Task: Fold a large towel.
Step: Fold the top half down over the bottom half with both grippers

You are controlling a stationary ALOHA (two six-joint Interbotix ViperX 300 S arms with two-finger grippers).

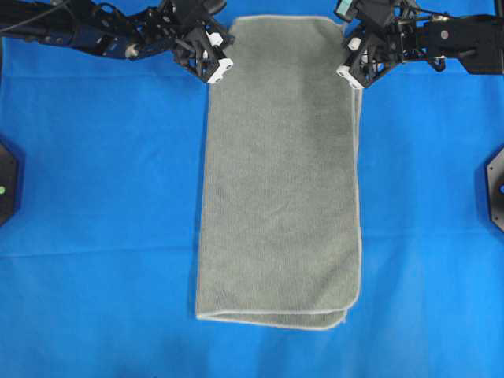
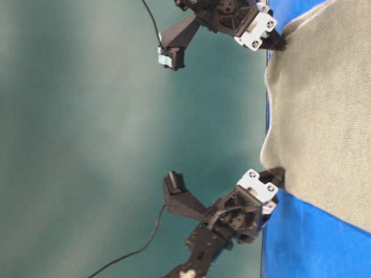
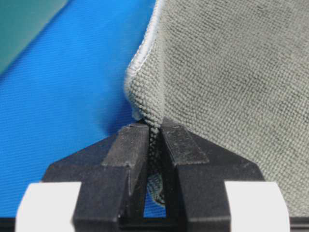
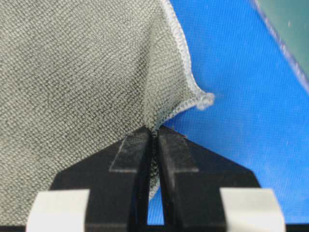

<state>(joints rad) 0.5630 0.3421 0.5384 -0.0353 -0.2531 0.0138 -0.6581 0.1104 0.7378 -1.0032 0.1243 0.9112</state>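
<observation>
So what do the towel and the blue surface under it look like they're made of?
The towel: soft matte looped cloth, probably microfibre or terry; the wrist views show a nubby pile and a pale stitched edge. The blue surface: matte, seemingly a fine woven fabric cover, hard to confirm.

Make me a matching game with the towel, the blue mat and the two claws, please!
Things:
1. towel
2. blue mat
3. left claw
4. right claw

Descriptions:
A. pinches the towel's top right edge in the overhead view
B. grey-green, lying long and folded
C. lies flat under everything
D. pinches the towel's top left edge in the overhead view

Pairs: 1-B, 2-C, 3-D, 4-A
</observation>
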